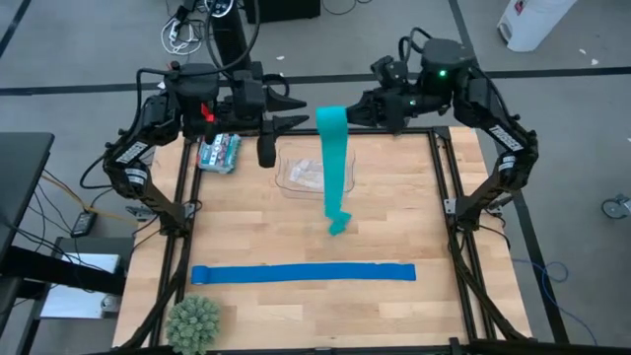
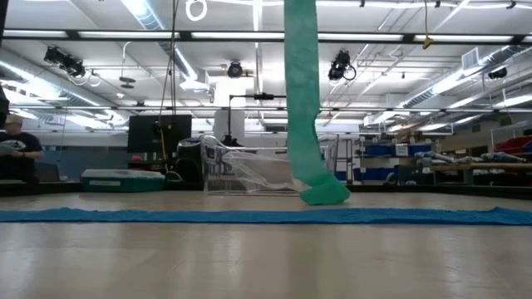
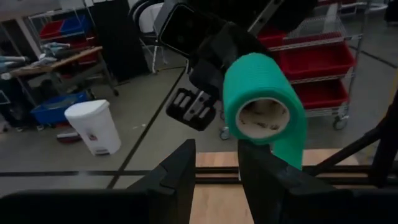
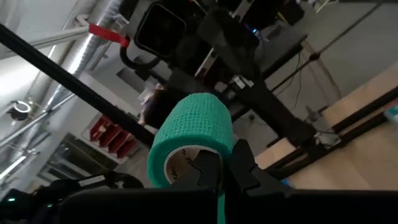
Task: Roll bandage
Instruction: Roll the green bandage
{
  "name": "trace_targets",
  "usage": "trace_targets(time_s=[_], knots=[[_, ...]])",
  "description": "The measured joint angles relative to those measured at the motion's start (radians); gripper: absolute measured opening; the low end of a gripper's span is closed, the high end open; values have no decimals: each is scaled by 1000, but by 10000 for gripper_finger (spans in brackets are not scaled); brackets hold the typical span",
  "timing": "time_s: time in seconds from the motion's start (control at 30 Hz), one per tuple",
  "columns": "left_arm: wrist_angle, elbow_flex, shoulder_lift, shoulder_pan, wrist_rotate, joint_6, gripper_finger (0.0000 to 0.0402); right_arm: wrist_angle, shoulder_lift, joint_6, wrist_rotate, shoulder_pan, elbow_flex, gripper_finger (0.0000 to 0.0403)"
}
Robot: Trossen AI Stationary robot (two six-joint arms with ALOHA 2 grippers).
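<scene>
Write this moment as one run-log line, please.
right gripper: shut on teal-green stretchy bandage roll | left gripper: open, facing roll | tail: hanging to wooden table

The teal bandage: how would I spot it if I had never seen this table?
Find the wooden table. At its far edge the right tool holds a small roll; from there the bandage hangs to the tabletop. Unlike the darker blue strip lying flat near the front, it is teal-green and upright.

Even overhead lighting from ceiling strip lights [image 2: 249, 36], glaring in the low view. Soft shadows on the table [image 1: 394, 207]. Wrist views dim; foreground fingers blurred.
</scene>
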Motion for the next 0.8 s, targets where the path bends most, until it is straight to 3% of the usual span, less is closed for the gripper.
trace_targets(time_s=[0.8], knots=[[-10,0,0,0,-24,88,126,25,45,17,-70,-39,-1,0]])
